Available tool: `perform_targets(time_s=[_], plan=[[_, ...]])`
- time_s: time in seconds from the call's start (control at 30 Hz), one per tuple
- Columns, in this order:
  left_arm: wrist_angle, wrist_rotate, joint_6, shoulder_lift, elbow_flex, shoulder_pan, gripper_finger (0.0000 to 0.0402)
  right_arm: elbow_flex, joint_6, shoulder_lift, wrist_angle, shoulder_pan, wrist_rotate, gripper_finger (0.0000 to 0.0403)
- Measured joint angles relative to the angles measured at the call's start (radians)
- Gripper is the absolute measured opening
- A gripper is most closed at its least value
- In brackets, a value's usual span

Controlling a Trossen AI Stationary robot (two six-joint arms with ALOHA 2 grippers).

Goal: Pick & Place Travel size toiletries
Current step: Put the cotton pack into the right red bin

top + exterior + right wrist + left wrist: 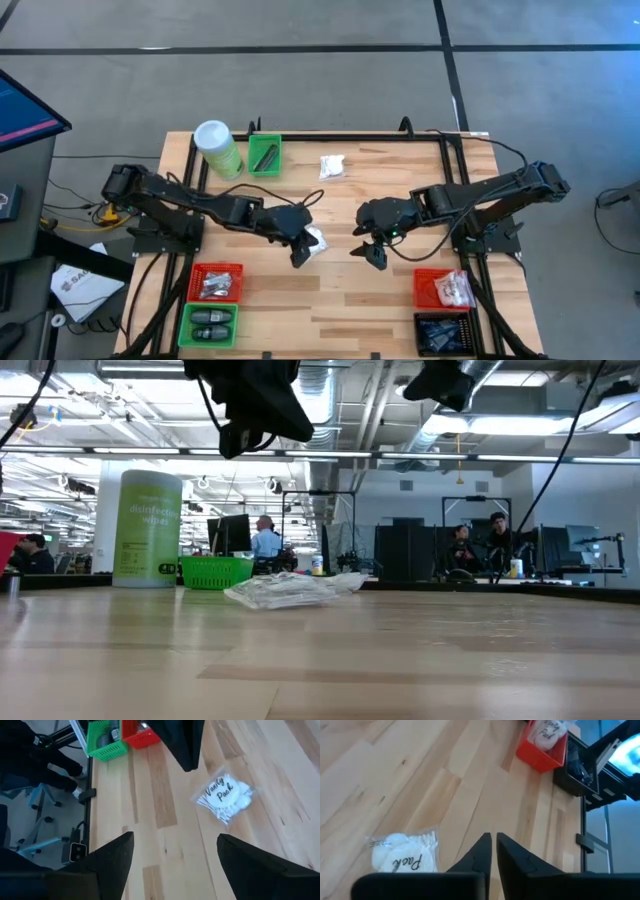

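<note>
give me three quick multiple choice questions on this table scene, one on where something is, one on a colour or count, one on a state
1. Where does the clear Vanity Pack sachet lie?
A. in a red bin
B. on the bare table beside the left hand
C. on the green canister

2. How many red bins are on the table?
A. one
B. two
C. four

3. How do the two hands stand?
A. left shut, right open
B. both open
C. left open, right shut

Answers:
1 B: the high view shows it on the wood next to the left hand, outside every bin.
2 B: one red bin sits at the left edge, another red bin at the right.
3 A: the left wrist view shows its fingers nearly together, while the right hand has its fingers spread wide.
</note>
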Motion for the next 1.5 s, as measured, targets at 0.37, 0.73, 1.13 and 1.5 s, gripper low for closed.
perform_targets(time_s=[0.37, 0.73, 1.13, 1.5], plan=[[-0.065, -0.019, -0.057, 0.0, -0.021, 0.002, 0.0042, -0.001, -0.04, 0.148, 0.055, -0.027, -0.023, 0.0143], [-0.017, -0.034, -0.199, 0.0, -0.232, -0.001, 0.0003, 0.001, -0.107, 0.274, 0.219, -0.094, -0.2, 0.0004], [0.126, -0.001, -0.219, 0.0, -0.291, 0.006, 0.0003, 0.0, -0.162, 0.283, 0.229, -0.123, -0.23, 0.0102], [0.12, 0.039, -0.453, 0.0, -0.292, -0.001, 0.0003, 0.01, -0.11, 0.376, 0.22, -0.174, -0.145, 0.0062]])
